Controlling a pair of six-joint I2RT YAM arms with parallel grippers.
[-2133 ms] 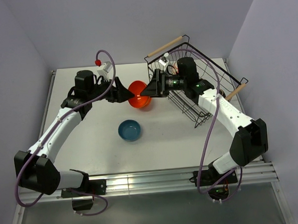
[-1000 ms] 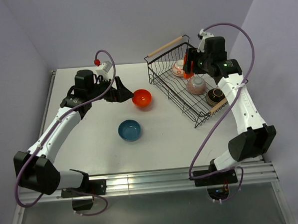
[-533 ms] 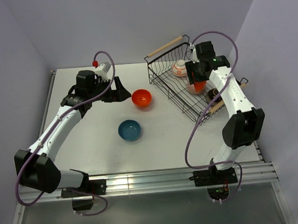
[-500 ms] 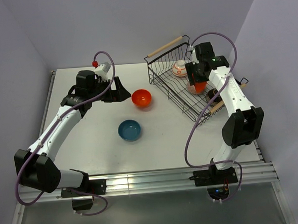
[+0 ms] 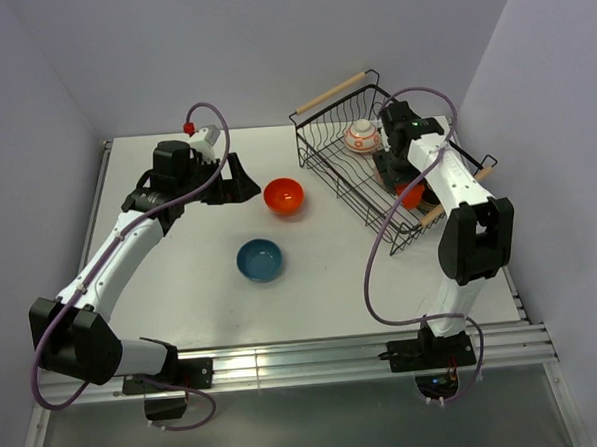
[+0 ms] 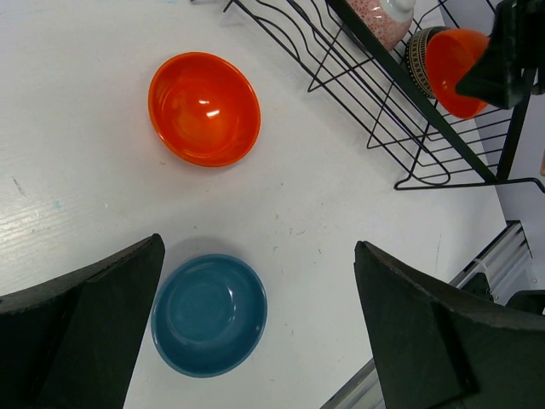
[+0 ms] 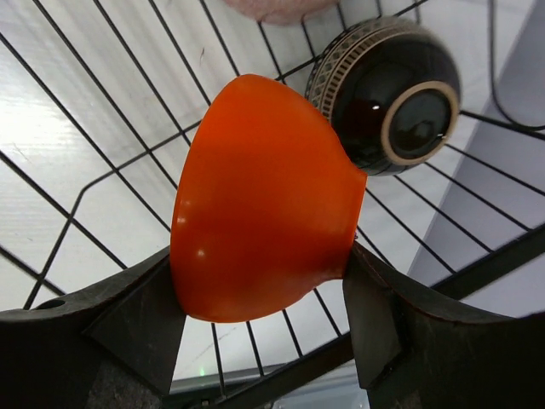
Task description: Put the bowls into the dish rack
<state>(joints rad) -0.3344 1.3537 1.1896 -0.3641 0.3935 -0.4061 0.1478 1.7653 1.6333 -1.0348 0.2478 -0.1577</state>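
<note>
top external view, from left to right: the left gripper [image 5: 244, 181] hangs over the table with its fingers spread wide and nothing between them. just ahead of it lie the blue bowl [image 5: 259, 260] and, beyond that, a plain orange bowl [image 5: 284, 196], both upright on the table and well apart from the dish rack [image 5: 314, 133]. inside the rack sits the orange-and-white patterned bowl [image 5: 360, 136], and further right the right gripper [image 5: 402, 183] reaches down into the basket, clamped on the second orange bowl [image 5: 410, 194].

the step in hand looks like setting this fourth bowl down. the next move calls for lowering it onto the ribbed floor, then parting the fingers and lifting clear of the wires. two bowls would remain on the table.

the right wrist view adds what the overhead hides. the held bowl is tipped on its side, the fingers pinch its wall near the rim, and the dark brown bowl [image 7: 387, 94] lies just beside its foot. whether the two touch i cannot tell. the left wrist view shows the pale speckled bowl [image 6: 383, 21] leaning against the rack wall, which the right arm covers from above.
</note>
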